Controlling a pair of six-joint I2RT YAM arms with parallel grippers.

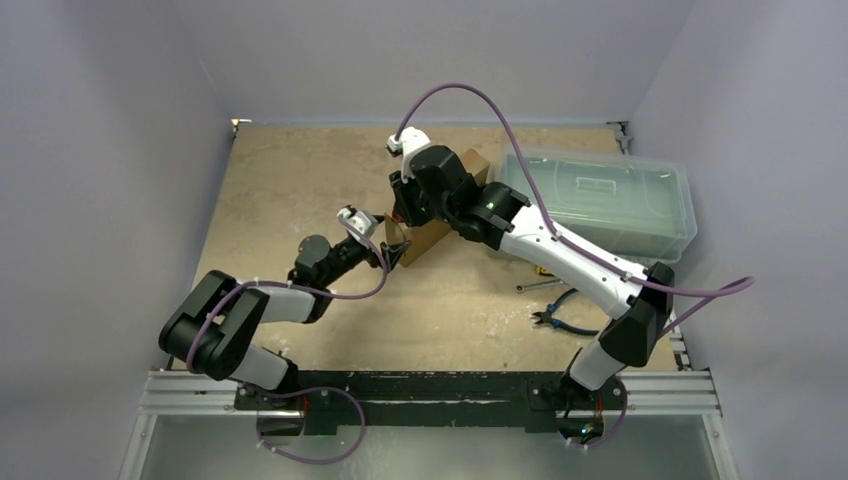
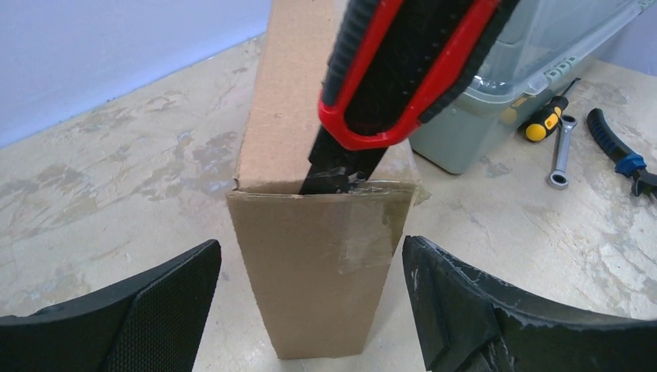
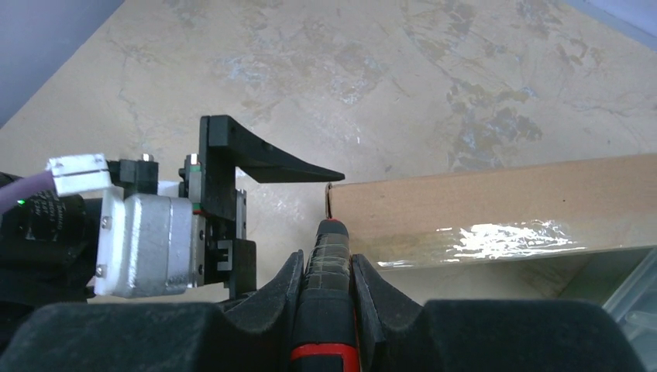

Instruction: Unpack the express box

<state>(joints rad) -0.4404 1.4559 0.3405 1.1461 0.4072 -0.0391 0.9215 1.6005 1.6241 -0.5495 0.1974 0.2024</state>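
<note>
Express box (image 1: 428, 238) stands on 1 long edge on the tan table (image 1: 290, 190), near the middle and angled toward the clear plastic bin (image 1: 610, 200) behind it. The right gripper (image 3: 326, 267) has its jaws closed tight on the handle of a red and black utility knife (image 2: 387, 85), whose black nose meets the taped seam at the top corner of the box's near end; the blade itself cannot be made out. The left gripper (image 2: 310, 256) has its jaws spread wide, 1 finger on each side of that same end, holding nothing, with a gap showing on both sides. A screwdriver (image 2: 542, 120), wrench (image 2: 562, 155) and pliers (image 2: 620, 151) lie by the bin
</note>
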